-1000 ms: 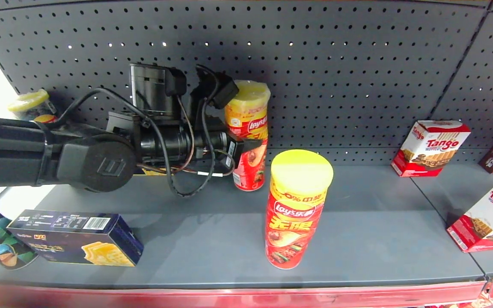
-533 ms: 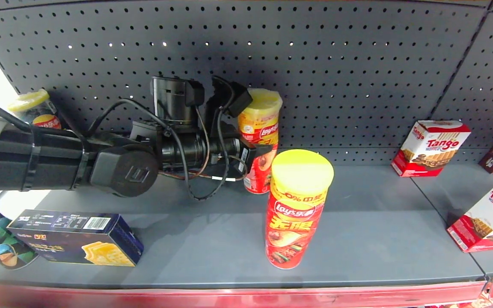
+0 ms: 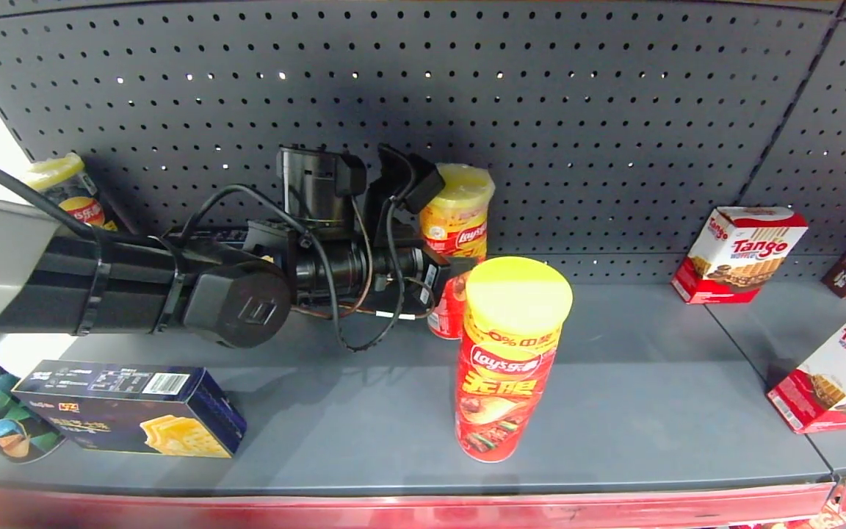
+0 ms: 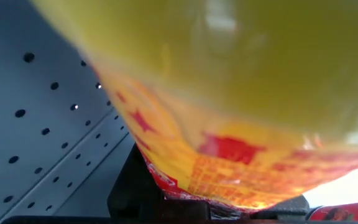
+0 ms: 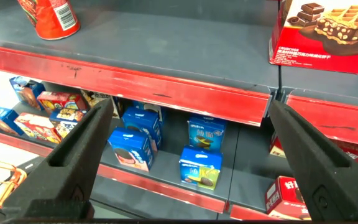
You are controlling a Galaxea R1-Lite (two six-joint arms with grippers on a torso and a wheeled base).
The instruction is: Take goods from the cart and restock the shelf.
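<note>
From the head view, my left arm stretches level across the shelf [image 3: 628,397] from its left end, wrist turned so the camera housing stands on top, and my left claw [image 3: 454,273] is clamped on the chips can [image 3: 458,220] about mid-height. That can stands close to the pegboard [image 3: 555,110] at the back, roughly upright, its lower part partly hidden by a second can [image 3: 511,353] standing nearer the front edge; I cannot tell whether its base touches the shelf. A blue box [image 3: 129,408] lies at the front left under my arm, and wafer boxes [image 3: 739,253] sit well apart on the right. From the left wrist view, the chips can [image 4: 241,93] presses right up against the lens, with the pegboard [image 4: 23,124] beside it. From the right wrist view, my right claw [image 5: 191,165] hangs with its fingers [image 5: 73,162] spread wide and gripping nothing, out in front of the shelf's red front edge [image 5: 166,81], facing blue packs [image 5: 201,165] on a lower tier
</note>
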